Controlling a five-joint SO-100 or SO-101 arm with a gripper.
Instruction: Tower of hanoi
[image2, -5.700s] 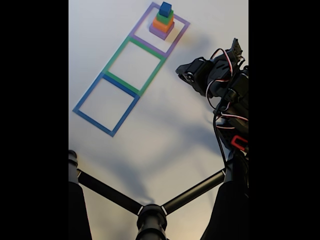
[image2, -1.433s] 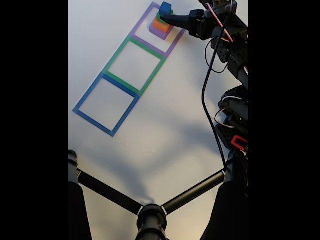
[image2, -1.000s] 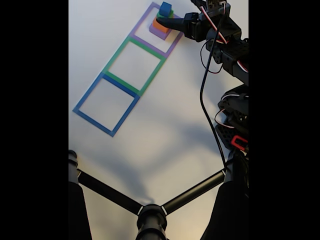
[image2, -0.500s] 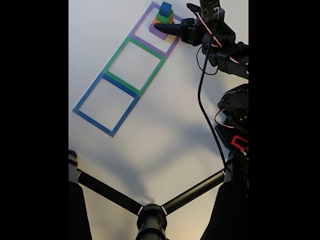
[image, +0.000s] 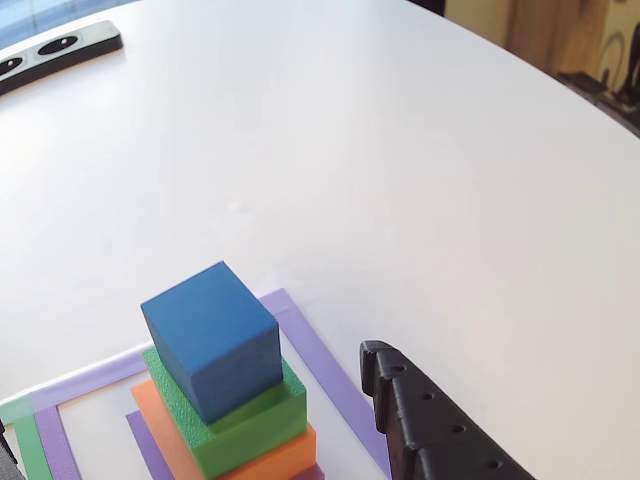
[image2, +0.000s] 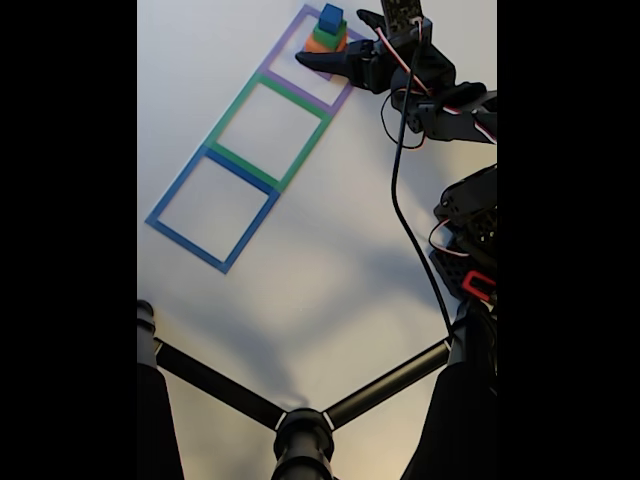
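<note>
In the fixed view, 3 taped squares ran in a diagonal row across the white table (image2: 330, 260): a blue square (image2: 212, 212) at lower left, a green square (image2: 268, 124) in the middle and a purple square (image2: 345, 82) at upper right, presumably the 3 stations of the puzzle. The stack sat inside the purple square. Its layers shrank upward, a purple slab (image: 150, 455) at the base, an orange block (image: 262, 462) on it, a green block (image: 250, 420) above that and a blue cube (image: 212, 340) on top, so the cube was probably the only piece free to be lifted first.

To the right of the stack, the gripper (image2: 335, 45) reached in from the arm at the right edge of the fixed view, low and close beside the tower. In the other view 1 black finger (image: 420, 420) stood just to the right of the blocks, over the purple tape and apart from them. The 2 fingers looked spread in the fixed view and held nothing. It seemed placed for a sideways approach to the blue cube, not yet enclosing it.
</note>
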